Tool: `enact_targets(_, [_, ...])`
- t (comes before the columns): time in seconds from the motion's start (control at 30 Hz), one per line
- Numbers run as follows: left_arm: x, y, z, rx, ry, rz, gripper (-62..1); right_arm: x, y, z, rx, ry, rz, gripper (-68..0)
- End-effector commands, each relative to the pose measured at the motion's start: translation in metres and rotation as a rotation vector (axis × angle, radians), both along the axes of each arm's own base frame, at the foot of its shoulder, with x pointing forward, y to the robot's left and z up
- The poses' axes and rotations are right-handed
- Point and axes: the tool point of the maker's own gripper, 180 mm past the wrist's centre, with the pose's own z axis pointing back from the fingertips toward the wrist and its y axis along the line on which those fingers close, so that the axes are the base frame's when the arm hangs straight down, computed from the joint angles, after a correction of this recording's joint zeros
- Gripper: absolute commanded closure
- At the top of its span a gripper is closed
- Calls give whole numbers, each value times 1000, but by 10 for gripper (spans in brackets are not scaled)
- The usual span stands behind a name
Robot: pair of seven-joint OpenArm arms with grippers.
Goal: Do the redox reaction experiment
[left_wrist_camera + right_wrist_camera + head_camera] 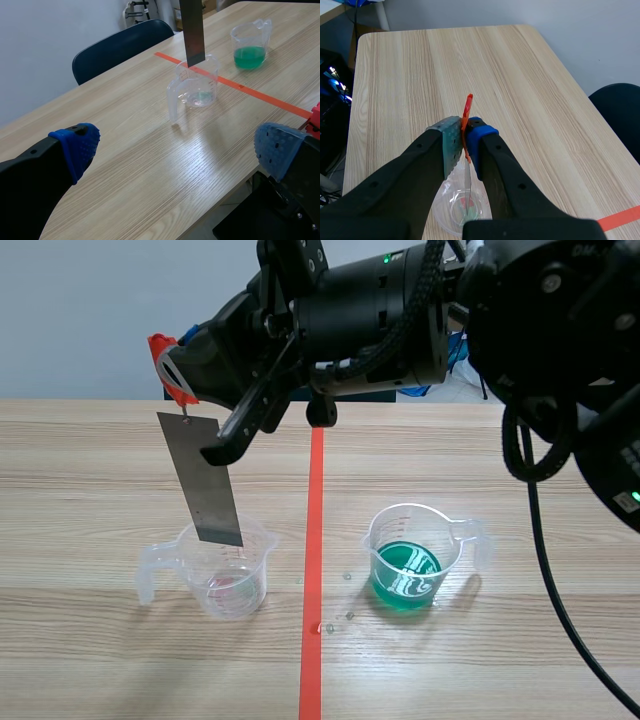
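Observation:
A grey metal strip hangs upright from an orange-red clip. My right gripper, reaching across from the right, is shut on that clip. The strip's lower end is level with the rim of a clear beaker left of the tape line; this beaker holds a little pale liquid. A second clear beaker with green liquid stands right of the line. In the left wrist view my left gripper is open and holds nothing, well short of the strip and the near beaker.
An orange-red tape line runs down the middle of the wooden table, with a few small droplets beside it. A dark blue chair stands past the table's edge. The right arm's bulk hangs above the table's far half.

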Motion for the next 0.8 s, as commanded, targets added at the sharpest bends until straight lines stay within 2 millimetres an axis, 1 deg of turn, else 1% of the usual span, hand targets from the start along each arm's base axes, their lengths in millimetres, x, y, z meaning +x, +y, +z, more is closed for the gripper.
enact_targets(0.0, [0,-1,8,-25,-35,-2,-623,3,-1,10,24,-21,-5,-8])
enact_targets(0.4, [0,-1,8,-25,-35,-2,-623,2,1,8,26,-28,4,-9])
enact_targets(0.53, [0,-1,8,-25,-35,-2,-623,0,6,-6,19,3,16,-8])
enact_targets(0.77, [0,-1,8,-25,-35,-2,-623,8,9,-30,8,1,1,-8])
